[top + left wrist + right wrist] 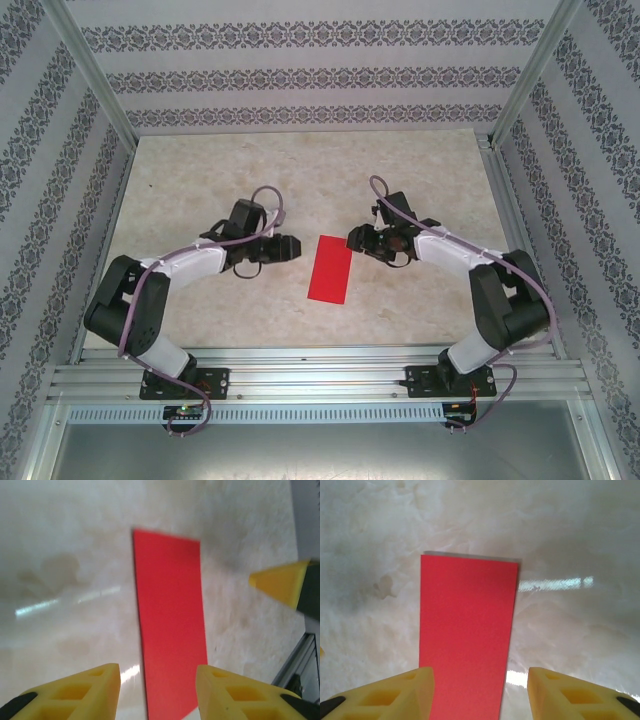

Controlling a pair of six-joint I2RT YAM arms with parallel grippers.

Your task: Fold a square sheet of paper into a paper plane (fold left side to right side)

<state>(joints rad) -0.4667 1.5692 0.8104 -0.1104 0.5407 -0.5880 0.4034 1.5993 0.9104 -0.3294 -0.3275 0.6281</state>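
Red paper (329, 269), a narrow rectangle, lies flat on the pale marbled table (300, 170) between the left gripper (292, 247) and right gripper (352, 238), both close beside its far end, yellow fingers spread and holding nothing, with patterned walls (300, 80) around and a metal rail (320, 372) by the bases.

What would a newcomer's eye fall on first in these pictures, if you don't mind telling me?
The bright red sheet of paper, a narrow rectangle lying flat on the pale mottled table, stands out first. Next come the left arm and right arm, reaching in from either side with their yellow-tipped jaws open near its far end. Ornate patterned walls enclose the table.
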